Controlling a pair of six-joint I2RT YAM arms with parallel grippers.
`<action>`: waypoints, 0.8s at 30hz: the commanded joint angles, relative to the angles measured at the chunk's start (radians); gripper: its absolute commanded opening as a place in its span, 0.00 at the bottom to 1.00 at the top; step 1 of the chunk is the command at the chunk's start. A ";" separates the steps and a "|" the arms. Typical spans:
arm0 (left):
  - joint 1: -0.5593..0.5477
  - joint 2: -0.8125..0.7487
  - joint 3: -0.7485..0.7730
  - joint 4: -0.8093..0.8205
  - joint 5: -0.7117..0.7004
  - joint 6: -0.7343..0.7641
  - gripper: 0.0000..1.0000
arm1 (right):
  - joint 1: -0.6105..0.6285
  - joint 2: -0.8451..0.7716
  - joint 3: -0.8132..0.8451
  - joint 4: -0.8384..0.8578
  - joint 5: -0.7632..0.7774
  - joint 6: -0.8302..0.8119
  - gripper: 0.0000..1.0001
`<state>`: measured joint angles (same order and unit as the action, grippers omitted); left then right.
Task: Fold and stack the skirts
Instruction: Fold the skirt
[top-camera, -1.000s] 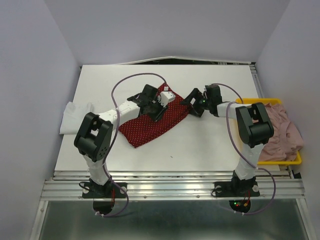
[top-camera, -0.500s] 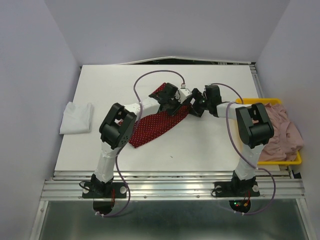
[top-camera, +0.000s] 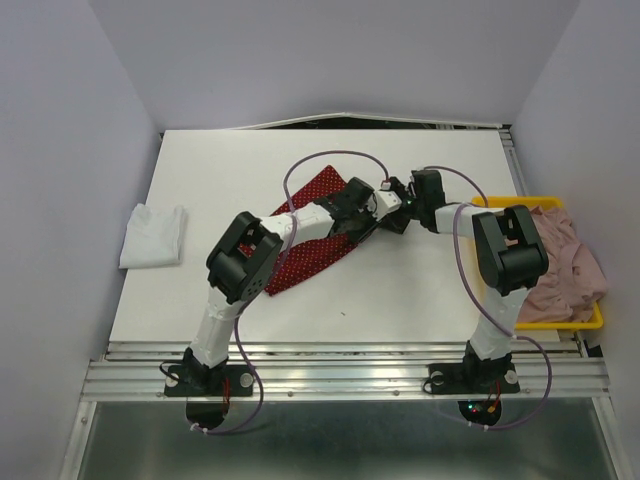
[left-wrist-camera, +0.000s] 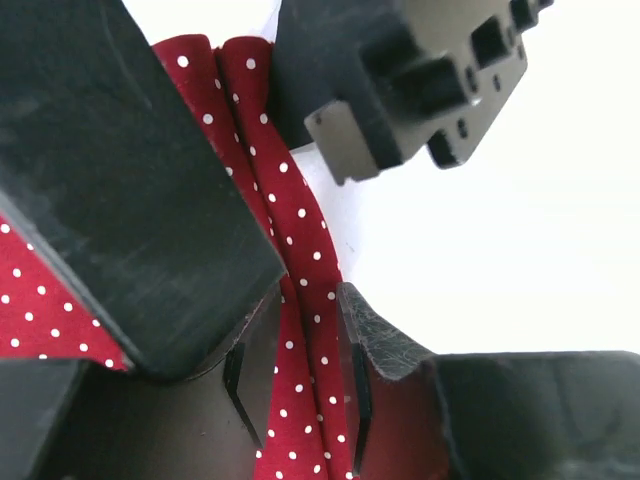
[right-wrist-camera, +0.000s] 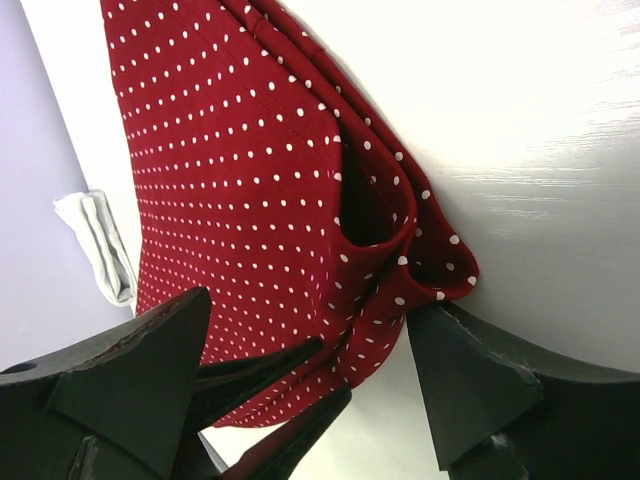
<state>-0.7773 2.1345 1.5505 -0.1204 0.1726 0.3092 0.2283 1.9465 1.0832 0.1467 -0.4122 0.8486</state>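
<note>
A: How much has been done?
B: Little, it seems. The red skirt (top-camera: 305, 258) is laid on the bench (top-camera: 220, 180), not yet folded small. The pink skirt (top-camera: 565, 265) is heaped in the tray (top-camera: 592, 322). Nothing is stacked.
A: And the hands?
B: The red skirt's right edge is pinched in the left hand (left-wrist-camera: 312, 330). The right hand (right-wrist-camera: 310, 320) is held wide around that same corner.

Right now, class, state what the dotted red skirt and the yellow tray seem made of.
Red polka-dot skirt: thin matte woven cloth, perhaps cotton; it creases and folds softly, with printed white dots. Yellow tray: probably rigid plastic; thin straight rim, uniform colour.
</note>
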 joint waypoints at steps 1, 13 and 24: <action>-0.011 -0.007 -0.001 0.005 0.015 0.008 0.40 | -0.006 0.092 -0.031 -0.232 0.121 -0.083 0.84; 0.024 -0.351 -0.122 -0.056 0.128 0.007 0.48 | -0.015 0.172 0.092 -0.289 0.297 -0.365 0.02; 0.421 -0.590 -0.317 -0.239 0.085 0.138 0.52 | -0.006 0.380 0.564 -0.450 0.227 -0.618 0.24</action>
<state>-0.4335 1.5089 1.3334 -0.2451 0.2985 0.3618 0.2214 2.2219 1.5406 -0.0475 -0.2539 0.3748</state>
